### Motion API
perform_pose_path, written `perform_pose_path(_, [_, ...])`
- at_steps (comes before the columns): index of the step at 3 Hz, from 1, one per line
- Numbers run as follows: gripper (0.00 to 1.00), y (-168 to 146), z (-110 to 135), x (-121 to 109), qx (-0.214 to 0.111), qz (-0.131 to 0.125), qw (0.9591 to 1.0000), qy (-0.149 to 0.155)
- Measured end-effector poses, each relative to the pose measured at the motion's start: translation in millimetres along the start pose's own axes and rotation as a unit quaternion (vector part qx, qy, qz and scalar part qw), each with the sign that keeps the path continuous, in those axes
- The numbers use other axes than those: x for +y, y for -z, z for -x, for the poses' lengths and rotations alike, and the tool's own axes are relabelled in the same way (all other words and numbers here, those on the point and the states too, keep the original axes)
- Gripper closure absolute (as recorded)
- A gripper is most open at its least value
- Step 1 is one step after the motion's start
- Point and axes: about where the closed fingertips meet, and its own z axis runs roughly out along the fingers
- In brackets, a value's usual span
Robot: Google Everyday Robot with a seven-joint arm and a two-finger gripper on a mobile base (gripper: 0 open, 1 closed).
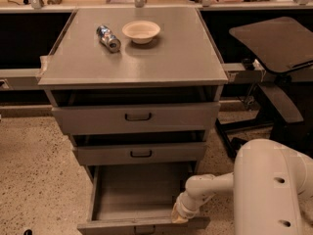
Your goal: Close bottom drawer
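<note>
The bottom drawer (137, 192) of the grey cabinet is pulled far out, its plain grey box interior empty. Its front edge (142, 225) lies at the lower edge of the camera view, with only the top of its dark handle (145, 228) showing. My gripper (179, 216) reaches in from the right on a white arm and sits at the right end of the drawer's front edge, touching or very close to it.
The top drawer (137, 117) and middle drawer (141, 153) stand slightly ajar. A can (108, 37) and a white bowl (141, 32) rest on the cabinet top (181, 58). A dark chair (274, 48) stands to the right. My white arm body (271, 190) fills the lower right.
</note>
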Motion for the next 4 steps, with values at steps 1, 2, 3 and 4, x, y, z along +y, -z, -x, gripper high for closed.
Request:
perform_pose_path(1, [1.00,0.4,-6.6,9.8,-0.007,0.020,0.9992,-0.033])
perform_pose_path(2, [1.00,-6.7,-11.9,18.5,-0.025,0.047,0.9958,-0.075])
perform_pose_path(3, [1.00,-15.8,-6.0,20.0,-0.022,0.040,0.9968,-0.065])
perform_pose_path(4, [1.00,-22.9,-2.4,12.1,-0.022,0.028,0.9981,-0.050])
